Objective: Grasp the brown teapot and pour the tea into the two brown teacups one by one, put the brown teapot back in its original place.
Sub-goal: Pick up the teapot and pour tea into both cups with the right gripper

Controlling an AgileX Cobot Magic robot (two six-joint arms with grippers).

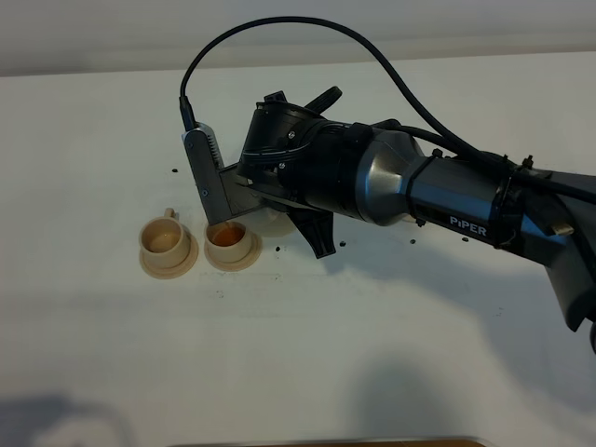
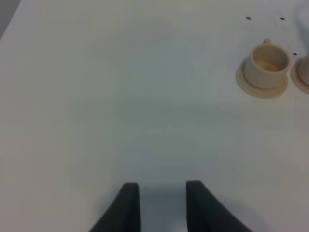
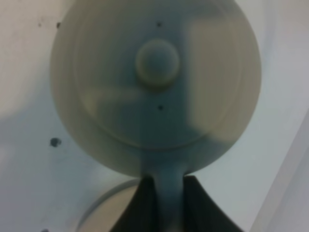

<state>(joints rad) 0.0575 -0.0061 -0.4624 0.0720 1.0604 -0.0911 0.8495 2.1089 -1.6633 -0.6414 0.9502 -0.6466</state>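
Observation:
My right gripper [image 3: 166,181] is shut on the loop handle of the brown teapot [image 3: 157,92], whose knobbed lid faces the wrist camera. From above, the right arm [image 1: 372,182] reaches across the middle and its rolled wrist hides most of the teapot, just above the right teacup [image 1: 231,244], which holds orange tea. The left teacup [image 1: 166,246] [image 2: 265,67] stands on its saucer beside it, its inside pale. My left gripper [image 2: 162,186] hovers over bare table, fingers apart with nothing between them. A tan round rim [image 3: 104,208] shows beneath the teapot; I cannot tell which saucer it is.
The white table [image 1: 298,354] carries a few small black specks [image 1: 413,240]. The edge of the second cup's saucer [image 2: 303,75] shows at the border of the left wrist view. A black cable [image 1: 279,28] arcs over the right arm.

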